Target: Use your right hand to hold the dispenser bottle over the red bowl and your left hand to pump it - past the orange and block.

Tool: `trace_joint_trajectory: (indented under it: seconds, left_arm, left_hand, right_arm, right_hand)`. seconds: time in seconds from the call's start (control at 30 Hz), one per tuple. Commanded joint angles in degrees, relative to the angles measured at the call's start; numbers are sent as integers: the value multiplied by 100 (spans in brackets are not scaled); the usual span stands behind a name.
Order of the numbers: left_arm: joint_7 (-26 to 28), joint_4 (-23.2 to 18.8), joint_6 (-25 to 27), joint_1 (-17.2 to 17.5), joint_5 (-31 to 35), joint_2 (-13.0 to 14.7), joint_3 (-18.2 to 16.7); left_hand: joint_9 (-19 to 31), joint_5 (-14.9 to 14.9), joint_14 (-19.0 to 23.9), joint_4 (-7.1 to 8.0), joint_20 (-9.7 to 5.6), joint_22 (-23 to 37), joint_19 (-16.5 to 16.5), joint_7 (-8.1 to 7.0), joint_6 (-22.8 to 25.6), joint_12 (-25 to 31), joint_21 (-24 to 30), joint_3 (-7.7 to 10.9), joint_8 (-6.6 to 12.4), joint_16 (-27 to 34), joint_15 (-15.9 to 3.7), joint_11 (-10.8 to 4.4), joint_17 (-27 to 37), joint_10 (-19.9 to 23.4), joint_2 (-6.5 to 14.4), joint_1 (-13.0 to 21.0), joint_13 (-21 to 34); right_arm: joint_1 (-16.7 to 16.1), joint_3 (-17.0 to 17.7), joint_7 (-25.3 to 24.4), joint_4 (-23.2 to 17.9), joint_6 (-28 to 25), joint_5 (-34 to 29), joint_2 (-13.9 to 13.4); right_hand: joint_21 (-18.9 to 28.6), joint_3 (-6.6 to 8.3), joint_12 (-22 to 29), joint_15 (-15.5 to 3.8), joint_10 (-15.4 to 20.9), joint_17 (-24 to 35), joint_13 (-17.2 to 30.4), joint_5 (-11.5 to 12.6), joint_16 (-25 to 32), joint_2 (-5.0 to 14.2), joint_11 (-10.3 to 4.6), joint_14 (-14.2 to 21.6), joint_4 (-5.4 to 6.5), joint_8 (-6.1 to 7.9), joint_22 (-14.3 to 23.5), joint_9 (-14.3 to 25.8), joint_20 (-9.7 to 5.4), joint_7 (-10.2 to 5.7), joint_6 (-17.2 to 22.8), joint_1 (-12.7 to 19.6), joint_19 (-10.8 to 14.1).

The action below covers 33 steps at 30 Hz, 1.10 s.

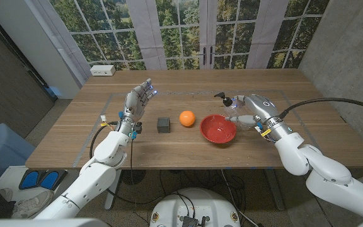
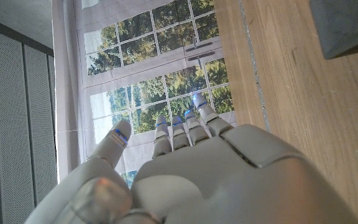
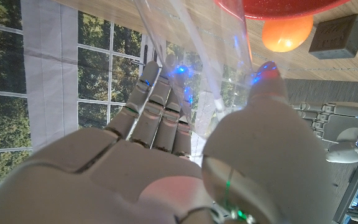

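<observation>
My right hand (image 1: 249,113) grips a clear dispenser bottle (image 1: 230,104) with a black pump, just behind the far right rim of the red bowl (image 1: 216,131). In the right wrist view the bottle (image 3: 197,68) sits between my fingers and thumb, with the bowl (image 3: 278,7), the orange (image 3: 286,34) and the block (image 3: 337,34) beyond it. The orange (image 1: 187,118) and a dark grey block (image 1: 163,123) lie left of the bowl. My left hand (image 1: 138,99) is raised left of the block, fingers apart and holding nothing. The left wrist view shows the palm of that hand (image 2: 229,174) and a block corner (image 2: 347,25).
A white box (image 1: 103,70) sits at the table's far left corner. Tape lines mark the wooden table (image 1: 169,85) around the work area. Windows stand behind the table, and a grey wall runs along the right side.
</observation>
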Motion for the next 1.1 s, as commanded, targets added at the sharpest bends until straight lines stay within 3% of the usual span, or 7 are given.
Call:
trace_joint_trajectory:
  seconds: [0.03,0.37,0.7,0.87,0.97,1.1]
  left_arm:
    - [252,-233,63,-6,542,17,100]
    - [368,-192,-16,-250,1054,-94,244]
    - [403,-298,353,-595,1639,35,428]
    - [303,-308,453,-758,1768,81,527]
    - [257,-266,416,-831,1817,67,580]
    - [239,-317,514,-881,1923,129,611]
  left_hand:
    - [12,-17,-26,-49,1,9,-11,-29,-12,-4,-27,-8,-14,-16,-5,16,10,-15,319,5,23]
    - [11,-20,-35,-95,-5,10,-11,-35,-6,5,-53,-36,-7,-9,-11,22,4,-16,316,27,22]
    - [10,-25,-103,-134,9,10,-66,-60,-31,2,-109,-80,-12,-19,-3,1,7,-50,315,38,22]
    - [8,-35,-201,-174,45,10,-177,-151,-44,-6,-189,-148,-11,-34,-16,-18,8,-108,256,24,22]
    - [5,-35,-259,-195,76,10,-242,-227,-113,-10,-244,-183,-34,-39,-19,-55,8,-154,208,0,21]
    - [-7,-35,-319,-274,65,10,-276,-144,-354,14,-338,-279,-66,-32,-56,-252,-1,-150,55,-56,15]
  right_arm:
    - [-30,-9,-114,54,15,-87,-90]
    - [90,-90,125,59,-175,-136,-135]
    - [137,-163,123,67,-240,-173,-162]
    - [168,-170,126,86,-225,-97,-156]
    - [191,-201,66,118,-200,-105,-141]
    - [228,-245,58,155,-174,-101,-144]
  right_hand:
    - [26,-15,-5,-675,887,14,25,44,-12,1234,-819,-13,-6,-10,-1,16,-854,-1501,2080,1293,-17]
    - [39,-52,-32,-678,897,18,56,58,-30,1240,-817,-5,10,-28,-3,30,-852,-1502,2090,1312,-33]
    - [49,-81,-63,-673,897,21,66,68,-45,1244,-819,-3,22,-43,-4,44,-854,-1502,2088,1329,-45]
    - [54,-101,-70,-672,911,20,86,77,-59,1247,-816,-6,31,-47,-5,58,-853,-1503,2091,1341,-54]
    - [57,-105,-74,-672,911,21,92,80,-62,1252,-816,-5,33,-48,-5,61,-853,-1502,2094,1348,-55]
    - [63,-118,-83,-675,914,21,102,85,-70,1254,-816,-2,40,-49,-5,75,-852,-1503,2092,1358,-58]
